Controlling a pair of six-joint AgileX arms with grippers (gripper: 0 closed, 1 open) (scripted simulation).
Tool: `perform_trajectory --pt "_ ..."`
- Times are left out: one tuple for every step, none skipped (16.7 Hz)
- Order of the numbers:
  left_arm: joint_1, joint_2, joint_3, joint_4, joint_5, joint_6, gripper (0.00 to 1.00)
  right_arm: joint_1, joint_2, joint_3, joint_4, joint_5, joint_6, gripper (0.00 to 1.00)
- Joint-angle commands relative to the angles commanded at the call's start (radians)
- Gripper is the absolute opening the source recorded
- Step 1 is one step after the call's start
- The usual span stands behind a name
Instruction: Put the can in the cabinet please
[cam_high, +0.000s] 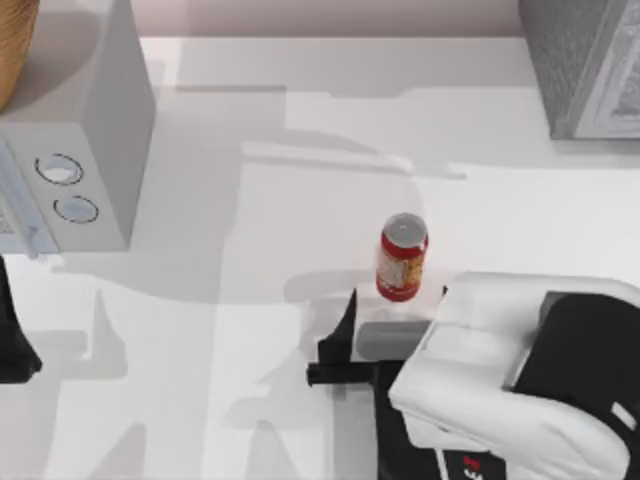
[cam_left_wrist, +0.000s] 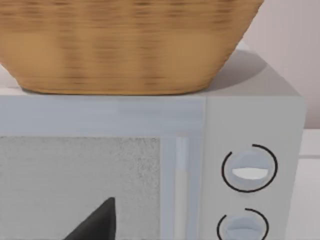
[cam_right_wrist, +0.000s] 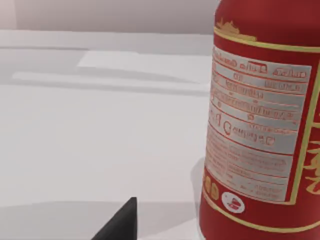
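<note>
A: While the can stands upright on the table, a bit right of centre toward the near edge, nothing of the task is done yet.

B: Cabinet?

A: Cabinet sits at the far right corner, well apart from the can. Dark grey speckled body, lighter framed face. Can't tell from the top view whether its door is open.

B: Right gripper?

A: Right gripper is at the near side of the can, just beside it. One dark finger shows left of the can, the other tip at its right, so the fingers are spread and straddle its near side. No contact visible. Right wrist view has the can's label close up, with one fingertip low beside it.

B: Left?

A: Left gripper is parked at the left edge, facing the microwave with the wicker basket on top. One dark tip shows in its wrist view; can't tell its state.

B: Remaining?

A: My read: approach step. Left to do: close on the can, lift, carry to the far right corner, place inside the cabinet, release.
</note>
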Motion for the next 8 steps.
perform_trajectory --pt "0.0 0.0 0.0 0.0 0.0 0.0 1.0 -0.002 0.061 0.037 -0.032 -0.016 0.025 1.0" --pt "0.0 0.0 0.0 0.0 0.0 0.0 1.0 -0.004 0.059 0.04 -0.03 -0.016 0.024 1.0" --pt "0.0 0.0 0.0 0.0 0.0 0.0 1.0 -0.012 0.052 0.048 -0.029 -0.018 0.021 1.0" --pt "0.0 0.0 0.0 0.0 0.0 0.0 1.0 -0.022 0.045 0.058 -0.03 -0.024 0.016 1.0" --pt "0.0 0.0 0.0 0.0 0.0 0.0 1.0 -0.034 0.039 0.068 -0.036 -0.034 0.009 1.0" --pt "0.0 0.0 0.0 0.0 0.0 0.0 1.0 -0.047 0.035 0.077 -0.045 -0.047 0.004 1.0" --pt "0.0 0.0 0.0 0.0 0.0 0.0 1.0 -0.062 0.031 0.087 -0.056 -0.061 0.001 1.0" --pt "0.0 0.0 0.0 0.0 0.0 0.0 1.0 -0.077 0.027 0.097 -0.068 -0.077 -0.002 1.0"
